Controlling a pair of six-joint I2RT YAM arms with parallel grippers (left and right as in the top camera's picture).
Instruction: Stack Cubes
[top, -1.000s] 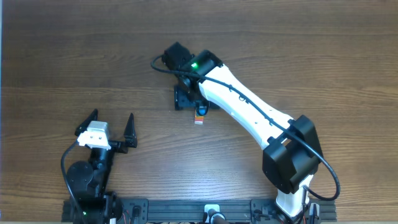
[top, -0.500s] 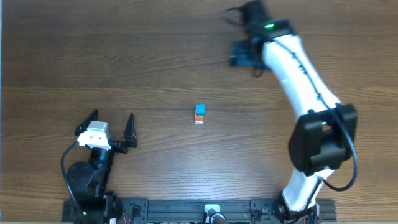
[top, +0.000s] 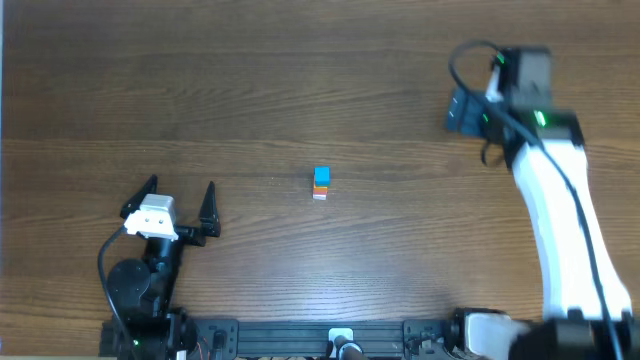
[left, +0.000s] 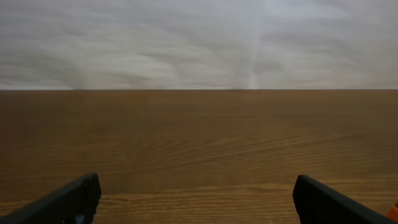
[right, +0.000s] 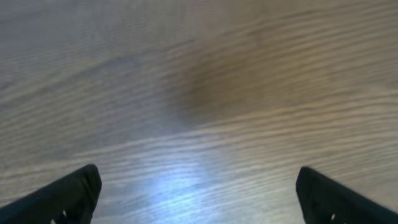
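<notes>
A small stack of cubes (top: 321, 182) stands near the middle of the wooden table (top: 300, 80), a blue cube on top of an orange one with a pale one at the bottom. My left gripper (top: 178, 196) rests at the near left, open, with nothing between its fingers (left: 68, 202). My right gripper (top: 462, 112) is far off at the back right, well away from the stack, and its fingers (right: 65, 196) stand wide apart over bare wood.
A pale wall (left: 199, 43) rises beyond the table's far edge in the left wrist view. Bare wood lies all around the stack.
The right arm has let go of the stack and swung away from it to the back right. The blue cube now stands free on top. The left arm has not moved.
</notes>
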